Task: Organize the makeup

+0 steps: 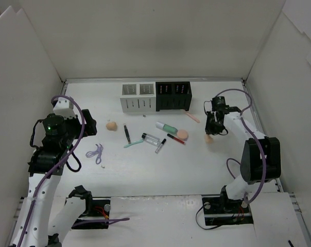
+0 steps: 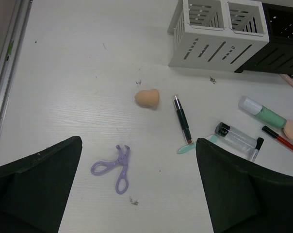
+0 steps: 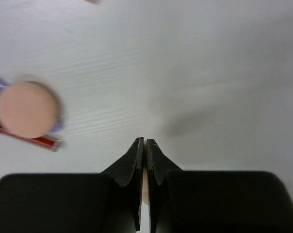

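Over the left half of the table point(image 1: 160, 175), my left gripper point(image 2: 138, 141) hangs with its fingers spread wide and nothing between them. Bare white tabletop runs from it out to the metal rail point(image 2: 8, 73) along the left edge. Just ahead of it lies a purple scissor-shaped tool point(image 2: 121, 159), and farther on, apart from that, a peach sponge point(image 2: 147, 98). To their right the rest of the makeup lies in a loose scatter in front of the boxes: a dark stick point(image 2: 182, 119) with a mint stick point(image 2: 185, 149) at its near end, a clear vial point(image 2: 236, 137) with a thin black stick point(image 2: 257, 146) close alongside, a mint-green tube point(image 2: 263, 112), a red stick point(image 2: 281, 139) and a second sponge point(image 2: 292, 130) just beside the red stick. A pink stick point(image 1: 191, 117) lies just beside the corner of the black box point(image 2: 277, 51). That box and the white box point(image 2: 209, 51) stand side by side, touching, near the back wall point(image 1: 145, 41). My right gripper point(image 3: 143, 141) is between the scatter and the right wall point(image 1: 284, 77), with open tabletop on both sides. Its fingers are pressed together, and a pale peach sliver shows in the slit between them. From above, a small peach lump point(image 1: 209, 138) sits at its tip, and I cannot tell whether it is pinched. A wide bare strip lies between the scatter and the table's near edge.
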Action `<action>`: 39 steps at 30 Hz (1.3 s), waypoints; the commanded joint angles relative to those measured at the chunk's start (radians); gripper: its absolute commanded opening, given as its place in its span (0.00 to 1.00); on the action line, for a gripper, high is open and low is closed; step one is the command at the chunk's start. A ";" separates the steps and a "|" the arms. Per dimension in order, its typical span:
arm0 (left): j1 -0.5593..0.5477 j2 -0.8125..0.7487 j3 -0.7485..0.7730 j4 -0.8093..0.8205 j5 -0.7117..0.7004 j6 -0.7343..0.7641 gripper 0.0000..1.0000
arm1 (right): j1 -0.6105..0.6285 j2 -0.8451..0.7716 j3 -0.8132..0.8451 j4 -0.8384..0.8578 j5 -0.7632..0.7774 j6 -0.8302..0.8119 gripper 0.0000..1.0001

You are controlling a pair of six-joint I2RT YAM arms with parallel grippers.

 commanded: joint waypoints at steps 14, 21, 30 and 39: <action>0.007 0.007 0.037 0.055 0.007 -0.002 1.00 | 0.142 0.183 0.834 0.021 -0.110 -0.097 0.00; 0.007 0.019 0.037 0.057 0.010 -0.003 0.99 | 0.151 0.376 1.056 0.034 -0.182 -0.103 0.00; 0.007 0.028 0.030 0.061 0.037 -0.008 1.00 | 0.174 0.476 1.075 0.153 -0.205 -0.109 0.04; 0.007 0.027 0.028 0.064 0.042 -0.008 1.00 | 0.178 0.516 1.044 0.242 -0.211 -0.108 0.12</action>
